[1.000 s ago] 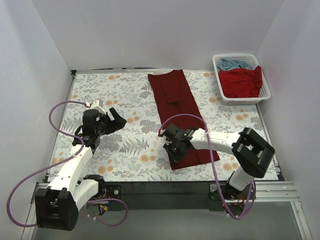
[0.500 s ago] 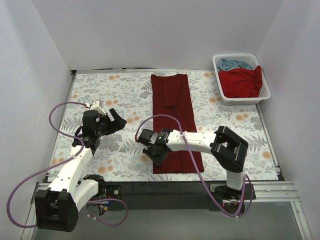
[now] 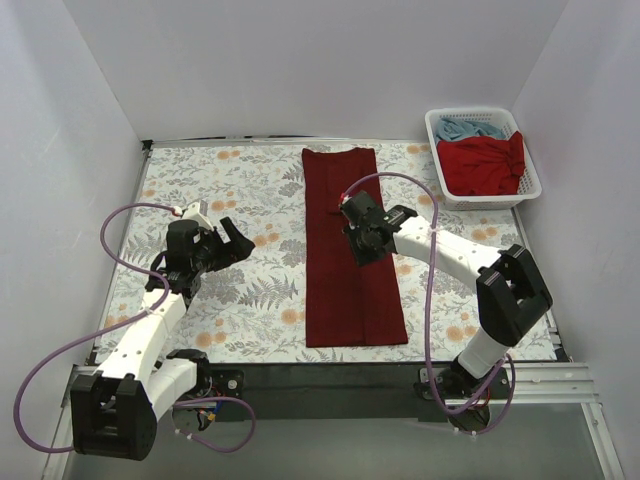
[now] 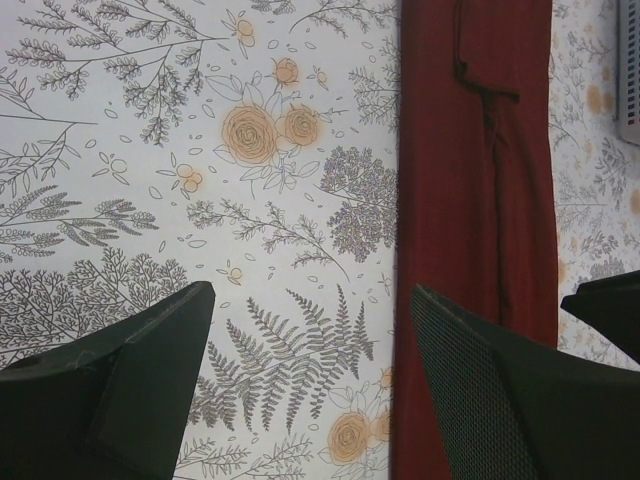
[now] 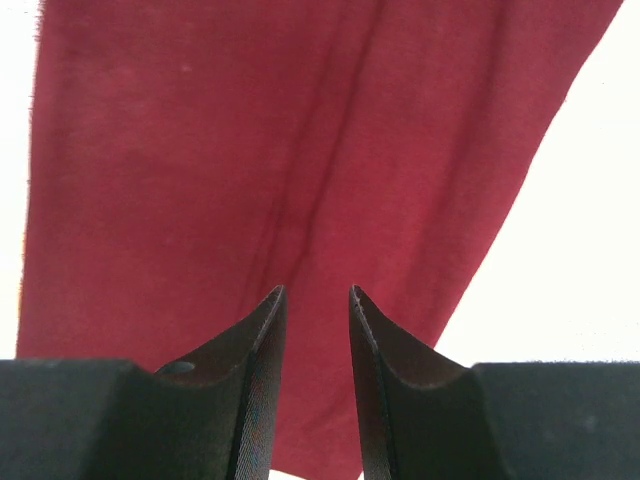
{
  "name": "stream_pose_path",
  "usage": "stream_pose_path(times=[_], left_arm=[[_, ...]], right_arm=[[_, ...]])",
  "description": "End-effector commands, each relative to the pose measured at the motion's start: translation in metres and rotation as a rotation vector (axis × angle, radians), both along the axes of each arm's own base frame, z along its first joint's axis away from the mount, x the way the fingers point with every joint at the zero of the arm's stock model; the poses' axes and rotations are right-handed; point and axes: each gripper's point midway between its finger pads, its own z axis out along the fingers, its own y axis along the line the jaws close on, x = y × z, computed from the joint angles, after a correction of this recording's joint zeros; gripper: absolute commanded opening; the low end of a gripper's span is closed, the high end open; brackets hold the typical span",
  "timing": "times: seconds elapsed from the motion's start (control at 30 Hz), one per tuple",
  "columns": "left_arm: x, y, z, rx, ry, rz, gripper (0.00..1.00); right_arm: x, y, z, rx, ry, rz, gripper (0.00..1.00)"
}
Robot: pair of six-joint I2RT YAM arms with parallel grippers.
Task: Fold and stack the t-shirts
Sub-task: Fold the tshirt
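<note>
The dark maroon t-shirt lies flat on the floral table cloth as a long narrow strip running from the far edge to the near edge. It also shows in the left wrist view and fills the right wrist view. My right gripper hovers over the strip's middle, its jaws a little apart with nothing between them. My left gripper is open and empty over the table cloth, left of the shirt. The brighter red t-shirt and the light blue one lie in the basket.
The white lattice basket stands at the far right corner, against the right wall. White walls close in the table on the left, back and right. The floral table cloth covers the table.
My right gripper let go of the shirt's near end and moved up to the strip's middle. The shirt, slanted a second ago, now lies straight. The left arm has not moved.
</note>
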Motion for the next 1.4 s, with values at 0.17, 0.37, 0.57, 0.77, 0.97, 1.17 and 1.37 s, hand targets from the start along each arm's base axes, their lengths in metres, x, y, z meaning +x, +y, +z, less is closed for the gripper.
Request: stream_pose_path(times=[0.17,0.37,0.57,0.77,0.97,1.17,1.37], left_arm=[[-0.001,-0.004,-0.002,-0.002,0.008,-0.02,0.79],[0.0,-0.004,-0.004,-0.002,0.015,-0.024,0.79],[0.0,-0.005,-0.005,-0.004,0.021,-0.028,0.79],[-0.001,-0.005,-0.006,-0.005,0.028,-0.03,0.79],[-0.001,-0.006,-0.007,-0.007,0.029,-0.034,0.79],[-0.001,-0.007,-0.007,-0.009,0.031,-0.038,0.79],[0.0,-0.007,-0.007,-0.011,0.032,-0.038,0.79]], right_arm=[[0.018,0.006,-0.024,0.047,0.035,-0.004,0.37],[0.024,0.002,-0.044,0.008,0.053,-0.025,0.35],[0.023,-0.001,-0.056,-0.008,0.072,-0.029,0.3],[0.022,0.002,-0.063,-0.006,0.086,-0.026,0.28],[0.021,-0.002,-0.072,-0.029,0.097,-0.037,0.25],[0.02,-0.003,-0.072,-0.03,0.097,-0.037,0.18],[0.021,-0.001,-0.059,-0.003,0.076,-0.031,0.01]])
